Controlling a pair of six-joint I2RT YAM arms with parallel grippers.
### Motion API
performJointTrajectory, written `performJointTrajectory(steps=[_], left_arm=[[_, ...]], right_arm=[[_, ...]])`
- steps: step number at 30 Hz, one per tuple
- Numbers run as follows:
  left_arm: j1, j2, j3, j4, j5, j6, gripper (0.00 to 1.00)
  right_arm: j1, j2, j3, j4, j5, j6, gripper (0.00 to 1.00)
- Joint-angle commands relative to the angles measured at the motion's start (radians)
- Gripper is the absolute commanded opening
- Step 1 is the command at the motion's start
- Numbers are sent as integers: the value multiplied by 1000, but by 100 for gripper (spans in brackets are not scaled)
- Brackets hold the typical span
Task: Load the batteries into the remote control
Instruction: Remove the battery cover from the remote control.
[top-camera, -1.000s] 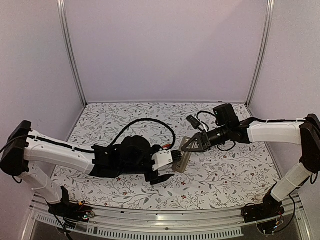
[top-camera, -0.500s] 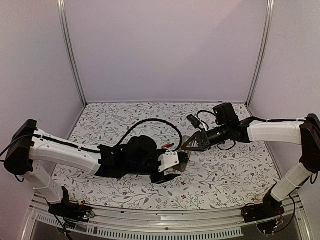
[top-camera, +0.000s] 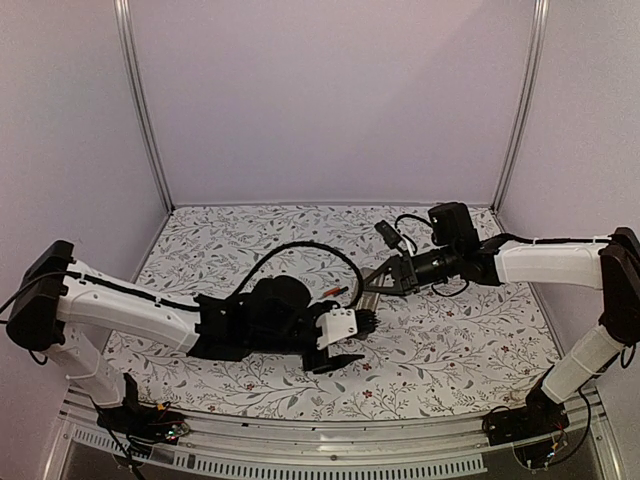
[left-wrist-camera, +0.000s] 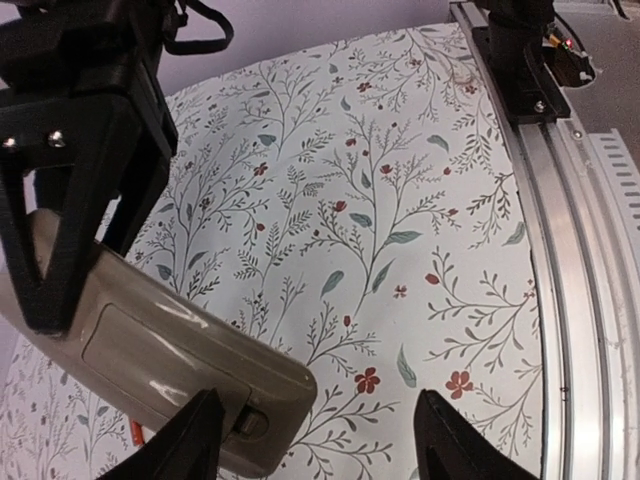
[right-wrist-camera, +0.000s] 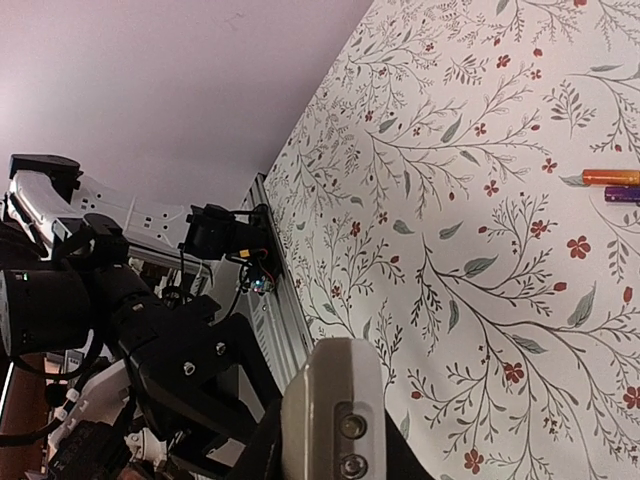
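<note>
Right gripper (top-camera: 381, 284): jaws pressed onto the remote control (left-wrist-camera: 170, 350), gripping it across its thickness. The remote's grey-beige back, with its recessed panel, faces the left wrist camera. Left gripper (left-wrist-camera: 320, 448): fingers (left-wrist-camera: 190, 440) spread, one just beside the remote's free end, not clamping it. The batteries (right-wrist-camera: 612, 178) lie side by side on the floral cloth (left-wrist-camera: 400, 200), well apart from the remote.

Batteries (right-wrist-camera: 608, 177) cut off, R edge.
</note>
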Motion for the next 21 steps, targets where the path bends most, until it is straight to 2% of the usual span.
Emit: performJointTrajectory(steps=[1, 5, 11, 17, 21], left_arm=[[3, -102, -83, 91, -72, 37, 72], [5, -168, -122, 66, -132, 123, 72], [4, -191, -112, 29, -142, 226, 63], [2, -114, -37, -65, -127, 311, 51], [2, -77, -13, -75, -102, 330, 49]], right_arm=[[-1, 10, -2, 36, -20, 15, 0], [0, 30, -5, 38, -33, 28, 0], [7, 58, -4, 33, -47, 60, 0], [16, 88, -2, 27, -55, 82, 0], [20, 97, -3, 19, -57, 87, 0]])
